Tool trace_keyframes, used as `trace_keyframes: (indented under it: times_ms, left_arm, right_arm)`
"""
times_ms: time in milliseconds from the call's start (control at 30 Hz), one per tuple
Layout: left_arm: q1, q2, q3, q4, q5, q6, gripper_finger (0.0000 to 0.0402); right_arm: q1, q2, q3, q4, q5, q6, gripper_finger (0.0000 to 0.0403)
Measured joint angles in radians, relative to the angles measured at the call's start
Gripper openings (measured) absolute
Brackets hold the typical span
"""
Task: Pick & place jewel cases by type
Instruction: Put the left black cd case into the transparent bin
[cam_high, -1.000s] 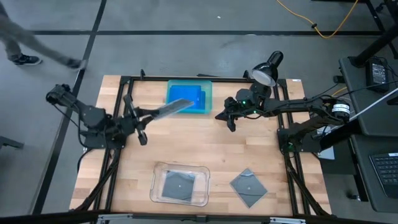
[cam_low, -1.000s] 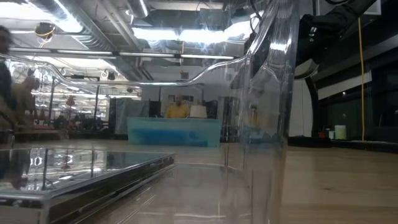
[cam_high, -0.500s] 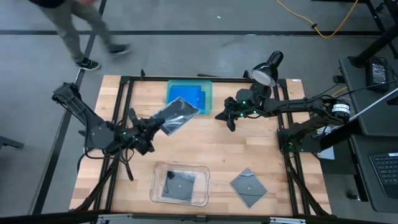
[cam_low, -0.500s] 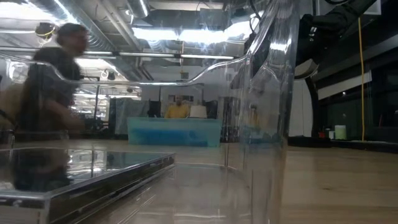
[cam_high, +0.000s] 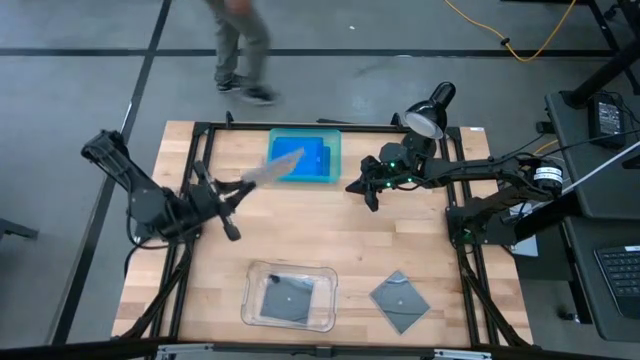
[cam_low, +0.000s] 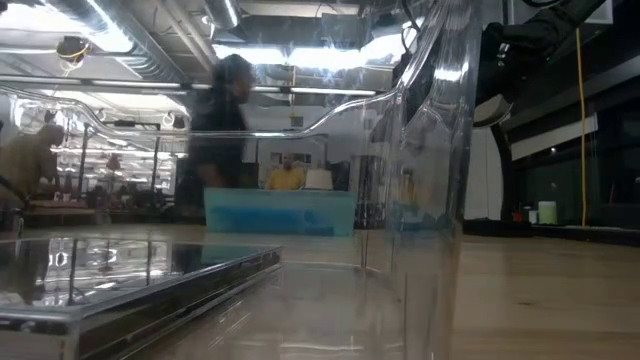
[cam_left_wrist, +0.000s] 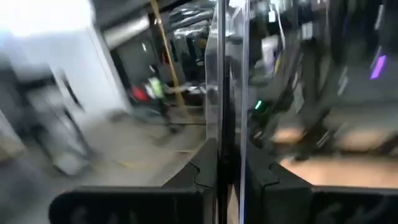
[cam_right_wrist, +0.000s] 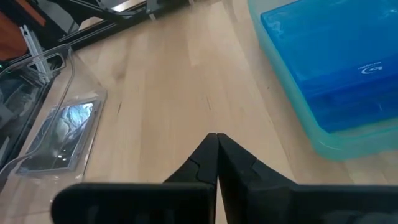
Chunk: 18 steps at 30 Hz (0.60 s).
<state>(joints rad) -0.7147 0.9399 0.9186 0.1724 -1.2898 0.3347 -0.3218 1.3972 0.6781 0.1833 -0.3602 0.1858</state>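
Left gripper (cam_high: 232, 200) is pinching a dark grey jewel case (cam_high: 262, 174) by its edge, fingers (cam_left_wrist: 205, 174) pressed tight on the thin plastic; in the left wrist view the case stands edge-on between them. It hangs tilted in the air over the wood table (cam_high: 340, 240), just beside the teal tray (cam_high: 335, 160), so it is not yet placed.

To do this step well, I think the arm should carry the case toward the clear tray (cam_high: 250, 300), where one grey case (cam_high: 290, 298) already lies, then level it before letting go, bc a glossy thin plate slips easily from a narrow pinch. Slow move, low release, no drop on the tray wall.

Right gripper (cam_high: 366, 190) waits near the teal tray's other side, fingers (cam_right_wrist: 214, 155) pressed together, holding nothing.

Materials: blue cases (cam_high: 300, 155) are bright translucent rectangles, stacked inside the teal tray w/ soft rounded walls. Grey cases are square, mirror-like, reflecting ceiling lights. One more grey square (cam_high: 399, 300) rests on bare wood near the clear tray. Clear tray is thin, shiny, w/ rounded corners. Table is pale wood planks, matte.
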Motion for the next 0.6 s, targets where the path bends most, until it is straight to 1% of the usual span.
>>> trace_keyframes:
  times_ms: [67,167,233,300,367,433,500,600]
  left_arm:
    - [0.0,-0.031,-0.014,-0.016,0.039,-0.244,0.002]
    - [0.0,-0.066,-0.035,-0.029,0.164,-0.621,0.002]
    - [0.0,-0.073,-0.041,-0.034,0.223,-0.814,0.002]
    - [-0.006,-0.066,-0.043,-0.034,0.25,-0.893,0.002]
    - [-0.02,-0.052,-0.043,-0.034,0.257,-0.923,0.002]
    - [-0.037,-0.029,-0.043,-0.027,0.256,-0.957,0.002]
    - [-0.061,0.008,-0.043,-0.007,0.242,-0.981,0.002]
    - [-0.116,0.076,-0.043,0.025,0.181,-1.07,0.002]
  right_arm:
    - [0.0,0.0,0.0,0.0,-0.007,-0.003,0.001]
    - [0.007,0.0,0.0,-0.001,-0.007,-0.007,0.001]
    - [0.019,0.0,0.0,-0.001,-0.007,-0.008,0.001]
    - [0.035,0.0,0.0,-0.002,-0.008,-0.015,0.001]
    - [0.055,0.0,0.0,-0.004,-0.013,-0.035,0.001]
    - [0.073,0.0,0.0,-0.004,-0.042,-0.053,0.001]
    - [0.096,0.0,0.0,-0.004,-0.069,-0.059,0.001]
    - [0.144,0.0,0.0,-0.009,-0.079,-0.06,0.001]
